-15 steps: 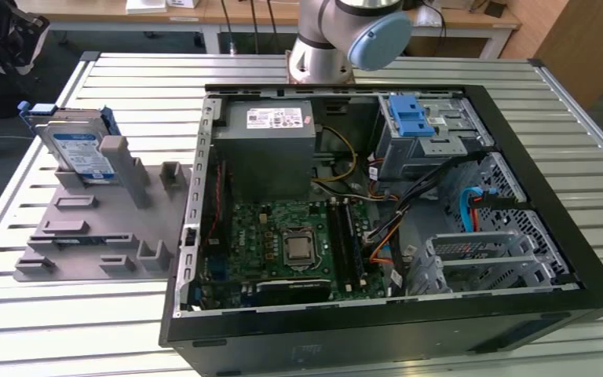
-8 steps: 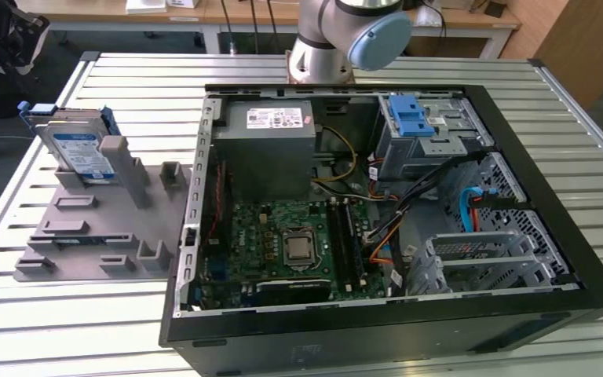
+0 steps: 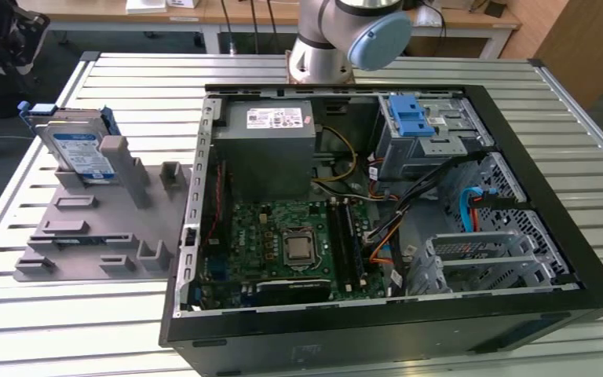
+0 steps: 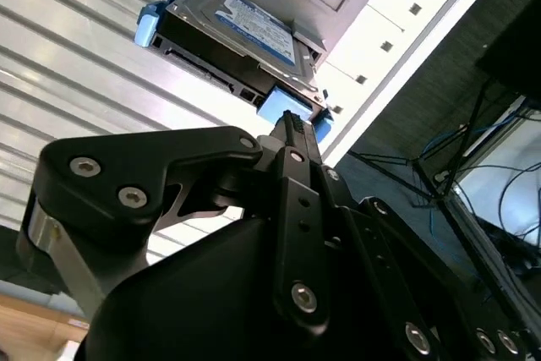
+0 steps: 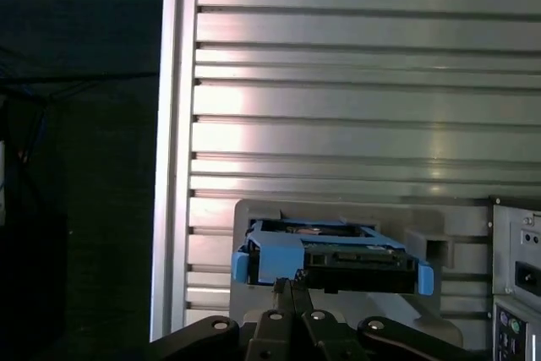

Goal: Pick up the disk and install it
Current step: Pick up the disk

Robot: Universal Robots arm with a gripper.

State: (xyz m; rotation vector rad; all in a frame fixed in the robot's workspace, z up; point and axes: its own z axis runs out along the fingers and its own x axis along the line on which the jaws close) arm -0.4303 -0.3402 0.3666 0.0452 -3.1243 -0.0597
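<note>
Your gripper (image 4: pixel 292 120), matte black with bolted links, has its fingertips pressed together on nothing. Just beyond the fingertips stands the disk (image 4: pixel 254 27), a flat silver rectangle in a blue plastic bracket. It rests on edge in a grey slotted holder (image 3: pixel 82 236) on the ribbed metal table (image 3: pixel 50 330). At the exterior view's right is the open computer case (image 3: pixel 385 338).

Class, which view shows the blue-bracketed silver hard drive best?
The second wrist view: the blue-bracketed silver hard drive shows label and connector edge close. The exterior view shows it distant, standing; the first wrist view, edge-on.
</note>
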